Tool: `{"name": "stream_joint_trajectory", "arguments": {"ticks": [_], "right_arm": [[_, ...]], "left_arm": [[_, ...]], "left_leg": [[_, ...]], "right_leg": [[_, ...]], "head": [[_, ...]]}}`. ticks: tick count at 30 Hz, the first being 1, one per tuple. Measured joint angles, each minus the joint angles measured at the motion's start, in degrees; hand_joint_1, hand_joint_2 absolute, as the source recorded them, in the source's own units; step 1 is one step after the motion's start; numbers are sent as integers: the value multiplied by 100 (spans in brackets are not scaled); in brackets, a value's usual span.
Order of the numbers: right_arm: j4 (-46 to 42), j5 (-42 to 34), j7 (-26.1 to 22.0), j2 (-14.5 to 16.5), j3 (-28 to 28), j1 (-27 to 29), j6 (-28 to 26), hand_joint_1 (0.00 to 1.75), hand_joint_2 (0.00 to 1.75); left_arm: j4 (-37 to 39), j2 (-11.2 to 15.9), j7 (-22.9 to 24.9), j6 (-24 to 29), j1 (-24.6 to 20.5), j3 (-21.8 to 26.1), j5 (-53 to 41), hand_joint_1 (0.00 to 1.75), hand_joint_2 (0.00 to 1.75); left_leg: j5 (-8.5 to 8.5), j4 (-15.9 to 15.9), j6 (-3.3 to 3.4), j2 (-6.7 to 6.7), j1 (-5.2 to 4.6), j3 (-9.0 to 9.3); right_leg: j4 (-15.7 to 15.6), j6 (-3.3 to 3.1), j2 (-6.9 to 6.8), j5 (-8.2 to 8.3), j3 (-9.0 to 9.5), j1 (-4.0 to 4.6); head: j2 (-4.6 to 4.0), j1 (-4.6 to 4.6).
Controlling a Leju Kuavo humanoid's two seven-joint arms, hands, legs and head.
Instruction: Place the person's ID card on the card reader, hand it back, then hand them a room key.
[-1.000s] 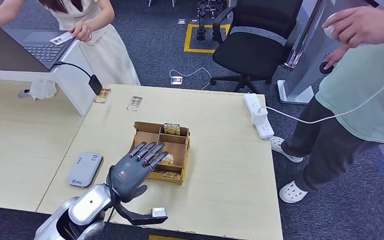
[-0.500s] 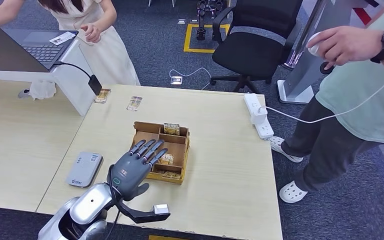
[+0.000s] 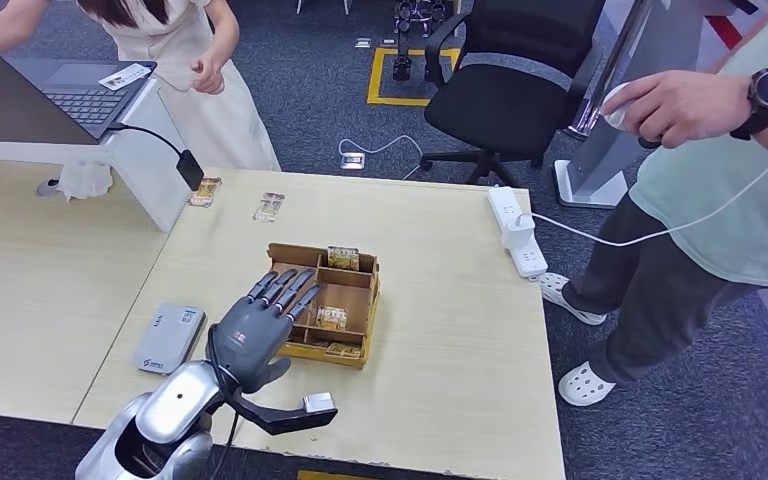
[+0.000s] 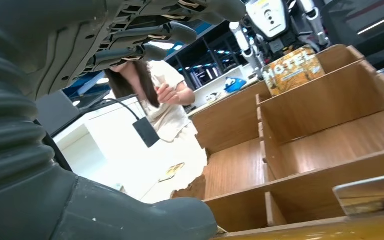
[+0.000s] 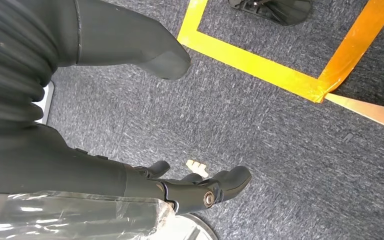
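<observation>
Pale wooden desk [image 3: 440, 300] in an office with dark blue carpet. Near its middle, an open wooden tray [image 3: 360, 285] split into compartments, holding room key cards [image 3: 331, 318] printed HOTEL. Hovering over the tray's near left corner, left hand [image 3: 258, 328], fingers spread and straight, holding nothing. To its left on the desk, a grey card reader [image 3: 170, 338], bare of any card. At far left, a person in white [image 3: 195, 70] beside a laptop [image 3: 70, 95], with a card [image 3: 125, 76] lying on its keyboard.

Likely on the final step: fetching a room key. Next move calls for moving the empty left hand left, away from the tray, to hover over the card reader.

From the left wrist, a close look inside the tray, one key card standing at its far wall. From the right wrist, right hand [image 5: 190, 187] hanging over carpet, fingers loosely curled, empty.
</observation>
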Motion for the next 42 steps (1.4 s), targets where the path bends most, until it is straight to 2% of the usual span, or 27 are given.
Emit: {"name": "stream_joint_trajectory", "arguments": {"ticks": [5,11,18,26,33,42], "right_arm": [[3,385,-201,0,-49,-23,123,0,175],[27,537,-327,0,-124,-14,139,0,175],[20,418,-253,0,-101,-16,141,0,175],[30,497,-306,0,-107,-16,127,0,175],[-75,41,-10,0,126,-10,38,0,175],[-90,145,-87,0,136,-15,39,0,175]], "left_arm": [[212,-229,242,-120,42,451,-460,0,175],[449,-428,127,-121,99,955,-679,0,175],[574,-572,30,-150,141,1193,-727,0,175],[628,-585,6,-154,154,1225,-744,0,175],[704,-599,-275,-151,270,1306,-655,0,175],[729,-364,-530,-229,286,1303,-17,0,175]], "left_leg": [[0,0,0,-1,0,-1],[0,-1,0,-1,0,-2],[0,0,0,-3,-1,-3],[0,0,0,-3,0,-2],[0,0,0,-2,0,-1],[0,0,0,-1,0,0]], "right_leg": [[0,0,-2,0,2,0],[2,0,-2,0,3,0],[2,0,-5,0,3,-1],[2,0,-4,0,3,-1],[2,0,-2,0,0,0],[2,0,-2,0,-1,0]], "head": [[0,1],[0,1],[0,2],[0,2],[0,1],[0,2]]}}
